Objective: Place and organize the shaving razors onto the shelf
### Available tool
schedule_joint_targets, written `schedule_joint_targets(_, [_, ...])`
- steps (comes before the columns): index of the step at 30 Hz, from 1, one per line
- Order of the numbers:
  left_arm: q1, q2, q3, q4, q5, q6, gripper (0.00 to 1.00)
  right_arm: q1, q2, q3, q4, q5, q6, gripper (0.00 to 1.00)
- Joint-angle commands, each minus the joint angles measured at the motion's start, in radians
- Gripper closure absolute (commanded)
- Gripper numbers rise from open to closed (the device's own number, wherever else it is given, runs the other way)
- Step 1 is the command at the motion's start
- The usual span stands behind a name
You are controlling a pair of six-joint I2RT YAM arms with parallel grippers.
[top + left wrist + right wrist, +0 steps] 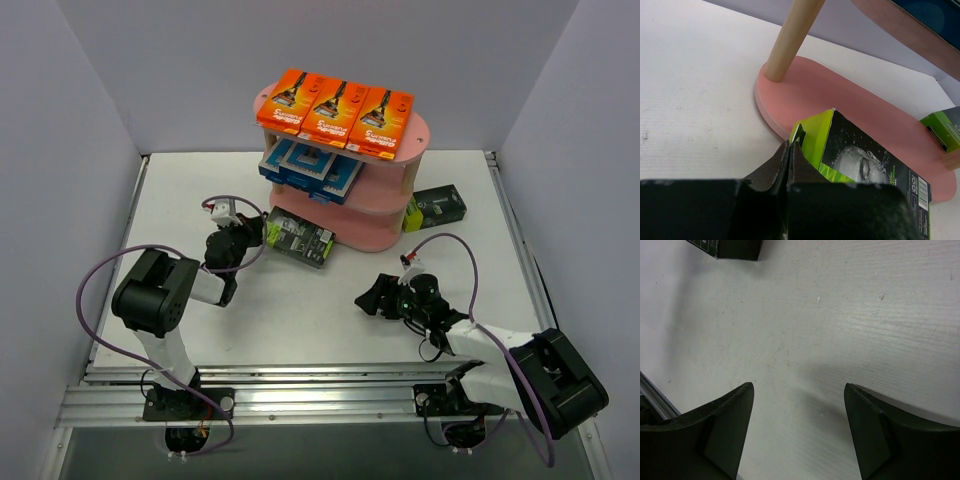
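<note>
The pink shelf [375, 232] holds three orange razor packs [335, 112] on its top board and blue-and-white packs [310, 168] on the middle one. A black-and-lime pack [300, 238] lies at the front of the shelf's base [840, 95], its far end over the pink board. My left gripper [255, 235] [790, 144] is shut, its tips touching the lime end of this pack [865, 155]; nothing shows between the fingers. Another black-and-lime pack [435, 208] [945, 127] lies to the right of the shelf. My right gripper [366, 300] [799, 387] hangs open over bare table.
A pale wooden post [790, 40] rises from the left end of the base board. A dark pack corner [735, 247] shows at the top of the right wrist view. Grey walls close in the table on three sides; a metal rail [300, 385] runs along its near edge.
</note>
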Motion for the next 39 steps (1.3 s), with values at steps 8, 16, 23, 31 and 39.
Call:
schedule_joint_targets(8, [0.003,-0.071,-0.029,0.243,0.126,0.036,0.98,-0.003,0.005,0.023,0.031,-0.012,-0.017,0.32])
schedule_joint_targets(16, [0.002,-0.13,-0.024,0.185,0.174,0.085,0.98,-0.003,0.002,0.021,0.028,-0.009,-0.017,0.32])
schedule_joint_targets(23, [0.002,-0.15,-0.014,0.177,0.208,0.097,0.98,-0.005,0.01,0.026,0.03,-0.011,-0.019,0.32])
schedule_joint_targets(31, [0.002,-0.129,0.002,0.206,0.221,0.108,0.98,-0.005,0.019,0.027,0.034,-0.011,-0.019,0.32])
schedule_joint_targets(39, [0.002,-0.178,-0.01,0.177,0.237,0.131,0.98,-0.003,0.024,0.027,0.036,-0.012,-0.019,0.32])
